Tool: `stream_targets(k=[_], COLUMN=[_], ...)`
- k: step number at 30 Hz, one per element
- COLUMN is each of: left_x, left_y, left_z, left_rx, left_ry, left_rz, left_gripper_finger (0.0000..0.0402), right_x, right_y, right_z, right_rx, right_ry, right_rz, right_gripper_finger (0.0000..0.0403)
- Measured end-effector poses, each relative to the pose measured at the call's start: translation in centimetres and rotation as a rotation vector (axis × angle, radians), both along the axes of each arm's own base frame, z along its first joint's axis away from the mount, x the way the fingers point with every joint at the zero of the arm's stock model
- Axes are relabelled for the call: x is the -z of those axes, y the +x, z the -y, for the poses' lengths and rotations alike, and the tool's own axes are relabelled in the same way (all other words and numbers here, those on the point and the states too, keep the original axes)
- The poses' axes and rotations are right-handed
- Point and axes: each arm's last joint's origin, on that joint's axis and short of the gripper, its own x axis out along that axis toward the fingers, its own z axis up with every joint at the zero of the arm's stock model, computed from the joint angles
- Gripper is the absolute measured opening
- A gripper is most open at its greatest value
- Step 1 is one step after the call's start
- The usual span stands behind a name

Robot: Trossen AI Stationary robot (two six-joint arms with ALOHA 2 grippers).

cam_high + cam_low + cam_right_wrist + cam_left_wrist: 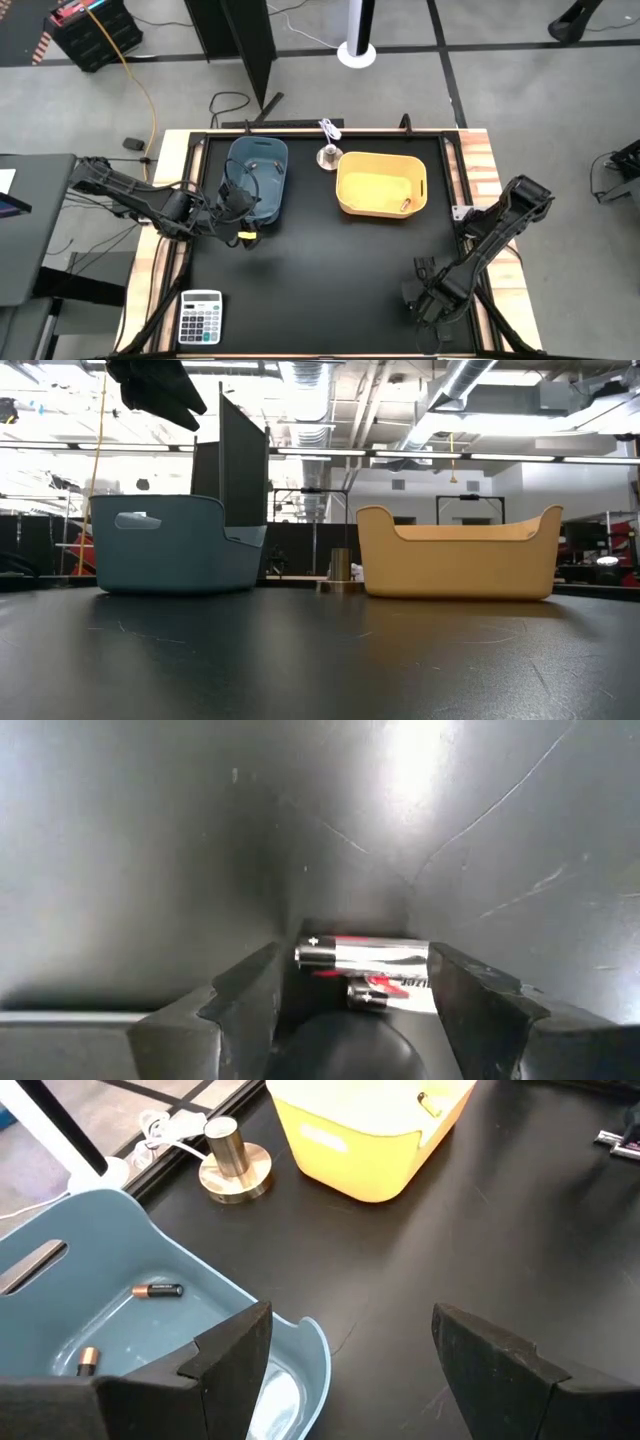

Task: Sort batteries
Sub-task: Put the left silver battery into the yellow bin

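Note:
My left gripper [350,1330] is open and empty, raised over the near rim of the blue bin [258,175]. Two dark batteries with orange ends [158,1290] [88,1360] lie on the bin's floor. One battery [430,1104] rests inside the yellow bin [380,185]. My right gripper [355,970] is low at the table's near right [418,295], open. A silver-white battery with a red mark [365,956] lies crosswise between its fingers. A second like shape [388,992] shows just below it; battery or reflection, I cannot tell. My right gripper has one finger [250,995] at each end of the silver-white battery, which lies along the gap between them. A thin dark gap shows at the plus end [303,956]. Whether either finger touches the battery, I cannot tell.
A grey-white calculator [200,318] lies at the table's near left corner. A small metal cylinder on a round base [328,155] stands between the two bins, with a white cord behind it. Bare black table stretches across the middle and near side.

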Motion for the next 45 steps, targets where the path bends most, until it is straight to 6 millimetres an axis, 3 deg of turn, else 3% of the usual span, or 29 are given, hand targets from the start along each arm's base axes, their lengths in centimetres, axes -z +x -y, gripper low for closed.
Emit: stream_targets(k=[7,14,20,27,35,45], left_x=[0.0,0.0,0.0,0.0,0.0,0.0], left_y=[0.0,0.0,0.0,0.0,0.0,0.0], left_z=[0.0,0.0,0.0,0.0,0.0,0.0], left_rx=[0.0,0.0,0.0,-0.003,-0.004,-0.002], left_ry=[0.001,0.001,0.0,-0.003,-0.004,-0.001], left_rz=[0.0,-0.001,0.0,0.002,0.002,-0.003], left_gripper_finger=[0.0272,0.0272,0.0272,0.0272,0.0272,0.0272], right_x=[0.0,0.0,0.0,-1.5,-2.6,-2.5], right_y=[0.6,0.7,1.1,2.0,2.2,1.9], right_z=[0.5,0.9,1.3,1.2,1.9,1.6], right_rx=[0.041,0.045,0.045,0.093,0.149,0.114], right_ry=[0.021,0.007,0.008,0.075,0.121,0.094], right_rz=[-0.016,-0.036,-0.039,-0.057,-0.06,-0.042], right_gripper_finger=[0.0269,0.0308,0.0305,0.0306,0.0391,0.0398])
